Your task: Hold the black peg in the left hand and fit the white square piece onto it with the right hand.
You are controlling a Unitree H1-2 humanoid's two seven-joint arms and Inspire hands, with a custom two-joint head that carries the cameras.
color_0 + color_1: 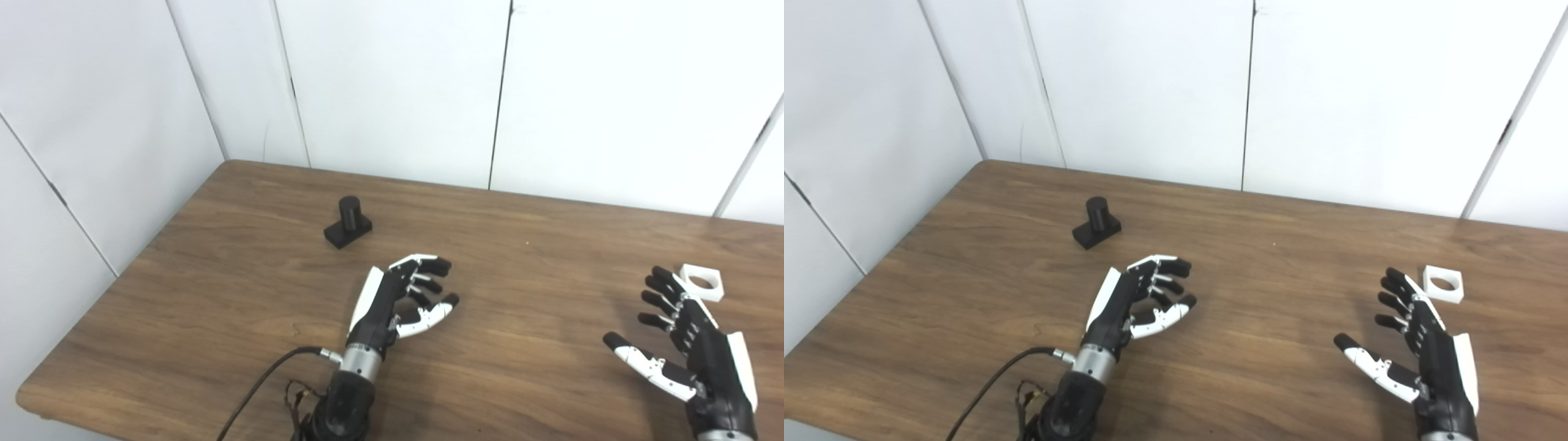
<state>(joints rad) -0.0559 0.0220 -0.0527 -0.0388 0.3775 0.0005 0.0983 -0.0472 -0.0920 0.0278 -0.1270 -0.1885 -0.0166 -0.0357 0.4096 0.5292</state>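
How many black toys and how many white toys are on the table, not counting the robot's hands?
Black: 1, the black peg, standing on its base.
White: 1, the white square piece, lying flat near the right hand.
Total: 2

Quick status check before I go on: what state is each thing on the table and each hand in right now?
black peg: upright on its base on the table, free, untouched.
white square piece: flat on the table, hole up, not held; beyond the right hand's fingertips.
left hand: open, fingers curled, empty, short of the peg.
right hand: open, fingers spread, empty.
table: bears both parts.
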